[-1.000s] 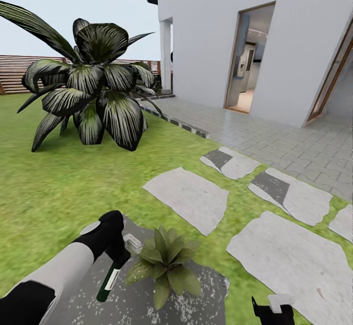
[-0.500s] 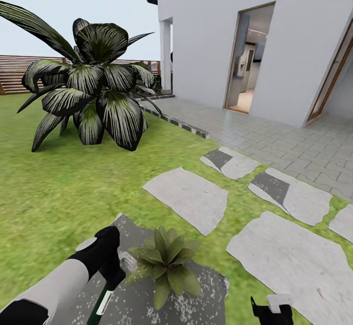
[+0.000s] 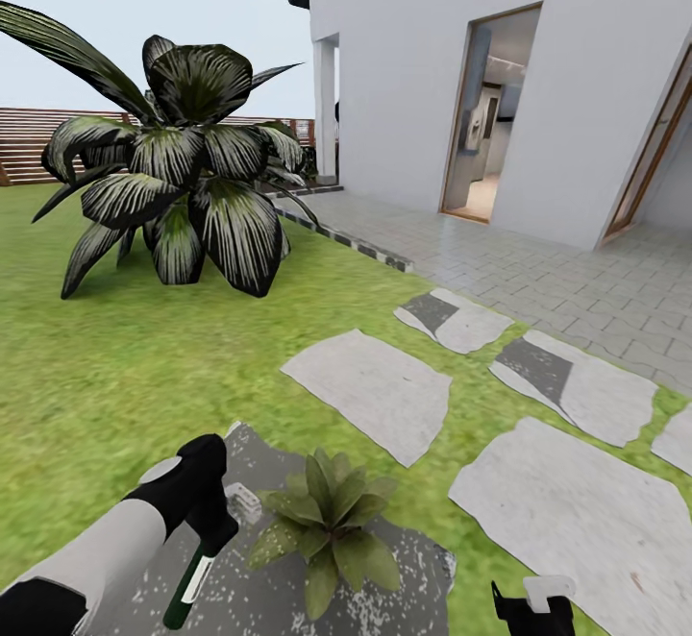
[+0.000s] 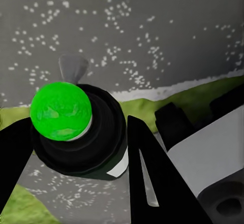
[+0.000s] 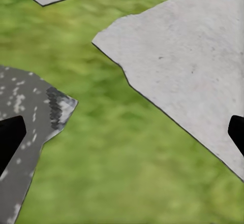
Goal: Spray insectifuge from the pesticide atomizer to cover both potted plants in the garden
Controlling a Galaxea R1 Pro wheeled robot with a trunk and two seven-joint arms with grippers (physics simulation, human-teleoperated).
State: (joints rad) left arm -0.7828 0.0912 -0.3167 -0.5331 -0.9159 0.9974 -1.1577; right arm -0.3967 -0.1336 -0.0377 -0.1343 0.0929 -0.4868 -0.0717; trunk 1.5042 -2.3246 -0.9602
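Trouble could come if my left gripper (image 4: 76, 148) lets the pesticide atomizer (image 3: 190, 586) slip, because it hangs tilted over the grey speckled slab (image 3: 384, 598). Its fingers are squeezed on the bottle's sides. I think the nozzle may point past the potted plant (image 3: 327, 530) just beside it, so spray could miss. A second ago my left arm was higher; now it is lower and further from the plant. My right gripper (image 5: 122, 132) is wide open over grass.

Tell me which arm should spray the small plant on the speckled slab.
Left. The left gripper already holds the pesticide atomizer right beside the potted plant. The right gripper holds nothing and sits off over the grass.
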